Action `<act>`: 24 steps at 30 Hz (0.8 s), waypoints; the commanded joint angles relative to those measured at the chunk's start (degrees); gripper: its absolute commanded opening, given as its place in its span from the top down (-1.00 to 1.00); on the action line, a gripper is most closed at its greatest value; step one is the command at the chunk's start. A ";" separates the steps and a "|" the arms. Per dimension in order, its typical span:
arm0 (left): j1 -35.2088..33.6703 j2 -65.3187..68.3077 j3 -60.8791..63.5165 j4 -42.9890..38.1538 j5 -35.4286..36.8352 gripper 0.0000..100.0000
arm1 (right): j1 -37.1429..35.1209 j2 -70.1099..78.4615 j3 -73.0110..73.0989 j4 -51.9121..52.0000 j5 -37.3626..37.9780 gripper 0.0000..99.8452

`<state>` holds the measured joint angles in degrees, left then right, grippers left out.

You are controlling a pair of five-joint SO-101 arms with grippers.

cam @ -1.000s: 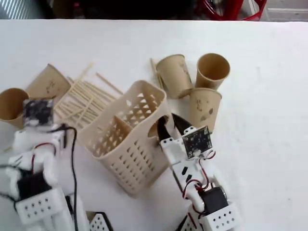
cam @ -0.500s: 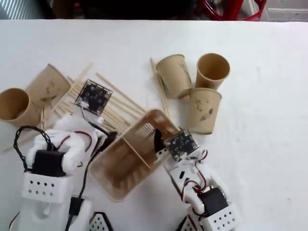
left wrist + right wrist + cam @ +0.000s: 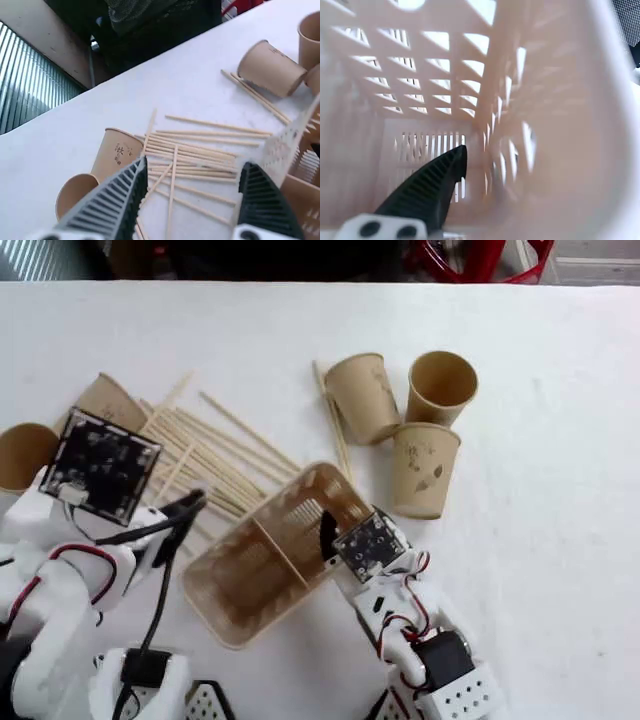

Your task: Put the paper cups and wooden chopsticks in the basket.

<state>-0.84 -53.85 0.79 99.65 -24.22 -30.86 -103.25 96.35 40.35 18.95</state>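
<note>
The cream slatted basket [image 3: 240,590] stands mouth-up near the table's front, with a divider across it. My right gripper [image 3: 327,532] is shut on its right wall; one black finger [image 3: 436,186] hangs inside, the other is hidden behind the wall. My left gripper [image 3: 192,200] is open and empty, hovering at the basket's left edge [image 3: 295,145] above the wooden chopsticks [image 3: 215,455] [image 3: 200,155]. Three paper cups [image 3: 360,395] [image 3: 442,385] [image 3: 425,468] cluster right of the basket. Two more cups [image 3: 100,398] [image 3: 20,452] lie at the left, partly hidden by the left arm.
A pair of chopsticks [image 3: 332,420] lies beside the tipped cup at the centre. The white table [image 3: 560,540] has free room at the right and the back. Red chair legs [image 3: 470,260] stand beyond the far edge.
The basket went from lying on its side to mouth-up, held by my right gripper. My left arm swung in toward the basket, then drew back left and rose.
</note>
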 commanded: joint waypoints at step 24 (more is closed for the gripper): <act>7.25 -4.97 14.77 2.99 -7.12 0.34 | 3.03 0.66 0.53 0.84 1.23 0.83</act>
<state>4.62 -57.71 10.55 102.46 -29.76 -28.57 -102.99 96.44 40.88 18.95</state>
